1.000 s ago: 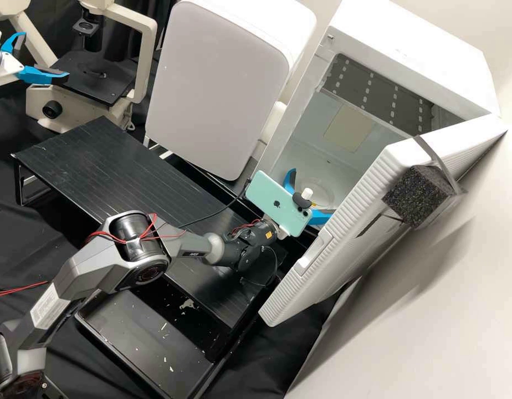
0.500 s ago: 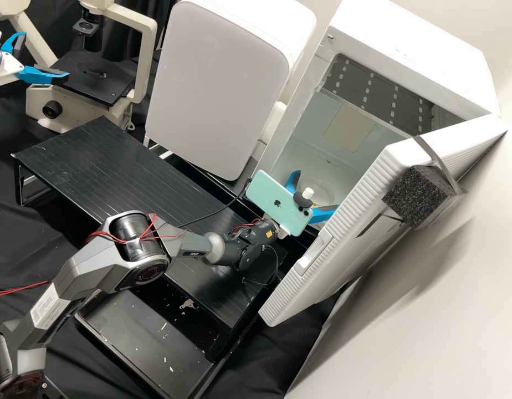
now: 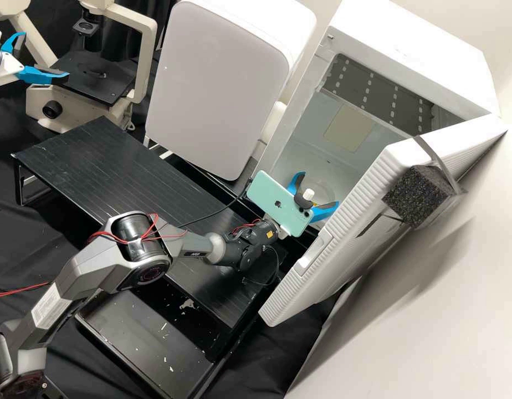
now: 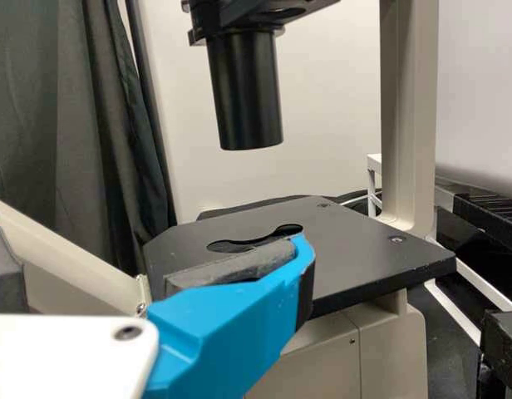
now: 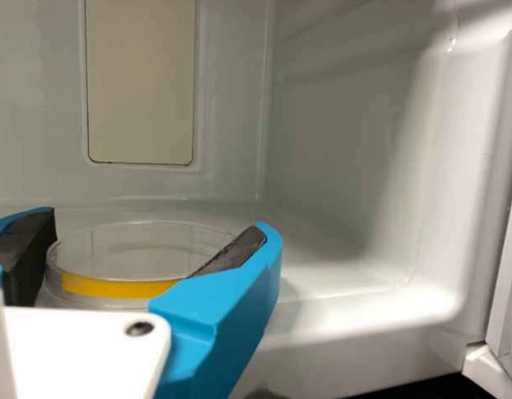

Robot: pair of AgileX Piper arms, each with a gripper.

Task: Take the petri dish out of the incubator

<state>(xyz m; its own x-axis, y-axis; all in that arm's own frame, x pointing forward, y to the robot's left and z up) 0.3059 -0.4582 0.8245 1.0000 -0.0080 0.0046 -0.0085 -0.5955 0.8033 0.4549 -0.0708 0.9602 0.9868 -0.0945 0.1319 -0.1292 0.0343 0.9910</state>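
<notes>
In the high view, my right gripper (image 3: 318,190) is inside the white incubator (image 3: 411,55), low in its chamber, with its fingers shut around the clear petri dish (image 3: 324,192). The right wrist view has the dish (image 5: 144,249), round with a yellow band, lying level on the chamber floor; a dark pad of my right gripper (image 5: 156,237) meets it on each side. Far off at the upper left of the high view, my left gripper (image 3: 44,55) is open beside the microscope. In its wrist view, the left gripper (image 4: 152,249) holds nothing.
The incubator door (image 3: 344,233) stands swung open, a black foam block (image 3: 414,197) strapped on it. A black slatted platform (image 3: 95,160) lies beneath the right arm. The microscope stage (image 4: 364,249) is close to the left gripper. A white appliance (image 3: 217,83) stands behind the platform.
The right gripper's two fingers have drawn closer together around the dish over the last second, while its arm has barely moved. The left gripper has kept still.
</notes>
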